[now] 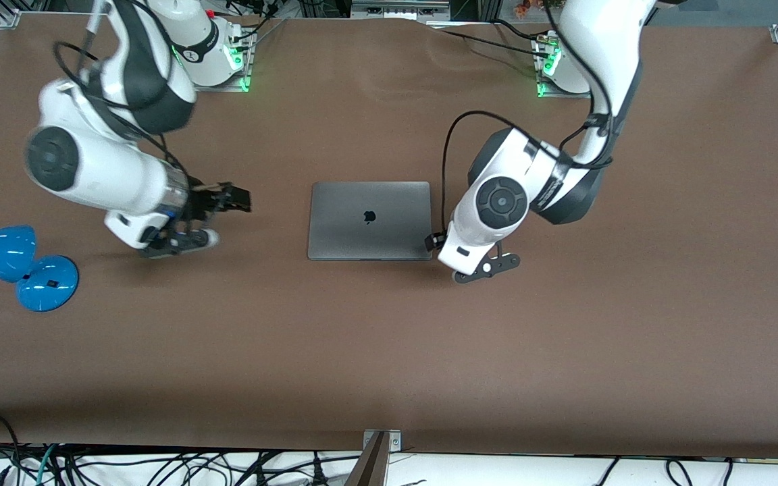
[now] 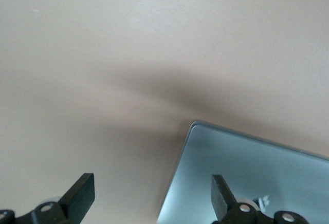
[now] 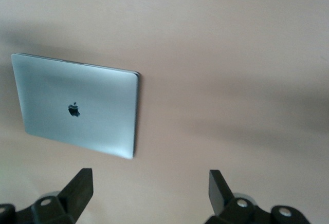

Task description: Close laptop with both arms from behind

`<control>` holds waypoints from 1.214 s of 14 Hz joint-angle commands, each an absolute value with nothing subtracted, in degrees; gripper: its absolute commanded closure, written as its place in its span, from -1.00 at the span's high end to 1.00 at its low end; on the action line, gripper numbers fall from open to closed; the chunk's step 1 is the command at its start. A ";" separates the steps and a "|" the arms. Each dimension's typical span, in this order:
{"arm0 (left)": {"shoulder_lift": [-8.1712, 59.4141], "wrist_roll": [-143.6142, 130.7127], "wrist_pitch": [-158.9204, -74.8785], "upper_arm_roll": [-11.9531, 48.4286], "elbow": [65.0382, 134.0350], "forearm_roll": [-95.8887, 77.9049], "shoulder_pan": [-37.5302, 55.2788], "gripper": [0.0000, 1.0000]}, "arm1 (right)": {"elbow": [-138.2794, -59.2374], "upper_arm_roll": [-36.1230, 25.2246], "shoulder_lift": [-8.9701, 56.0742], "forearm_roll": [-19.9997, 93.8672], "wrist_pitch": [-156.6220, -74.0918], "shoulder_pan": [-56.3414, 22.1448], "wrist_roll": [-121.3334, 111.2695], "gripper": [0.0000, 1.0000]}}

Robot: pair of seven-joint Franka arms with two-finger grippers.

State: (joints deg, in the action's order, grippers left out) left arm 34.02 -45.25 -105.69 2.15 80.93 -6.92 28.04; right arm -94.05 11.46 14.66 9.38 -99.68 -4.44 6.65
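The laptop (image 1: 369, 219) lies shut and flat on the brown table (image 1: 389, 351), grey lid up with the dark apple logo showing. My left gripper (image 1: 435, 240) hangs well above the laptop's corner toward the left arm's end. In the left wrist view the left gripper (image 2: 152, 196) is open, one finger (image 2: 222, 193) over the lid (image 2: 247, 178) and the other over bare table. My right gripper (image 1: 235, 198) hangs above the table beside the laptop, toward the right arm's end. The right wrist view shows the right gripper (image 3: 150, 190) open and empty, apart from the laptop (image 3: 77, 108).
A blue desk lamp (image 1: 17, 266) lies at the right arm's end of the table, nearer to the front camera than the right gripper. Cables (image 1: 159, 469) hang below the table's front edge. Both arm bases stand along the table's back edge.
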 commanded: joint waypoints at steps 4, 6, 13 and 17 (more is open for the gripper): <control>23.83 -41.40 -96.69 2.29 82.18 -2.56 26.19 1.00 | -96.24 11.87 5.28 5.55 -93.43 0.08 9.57 1.00; 21.02 -39.39 -94.14 2.37 82.18 -1.15 24.62 1.00 | -96.24 10.29 3.52 3.79 -92.12 0.09 9.67 1.00; 11.88 -23.93 -86.75 2.46 82.53 -1.14 13.72 1.00 | -97.47 2.12 -0.70 1.76 -89.83 0.70 9.32 1.00; 6.69 -16.63 -85.52 2.81 85.59 -1.14 9.33 1.00 | -98.70 1.93 -2.10 -0.43 -89.74 0.97 9.23 1.00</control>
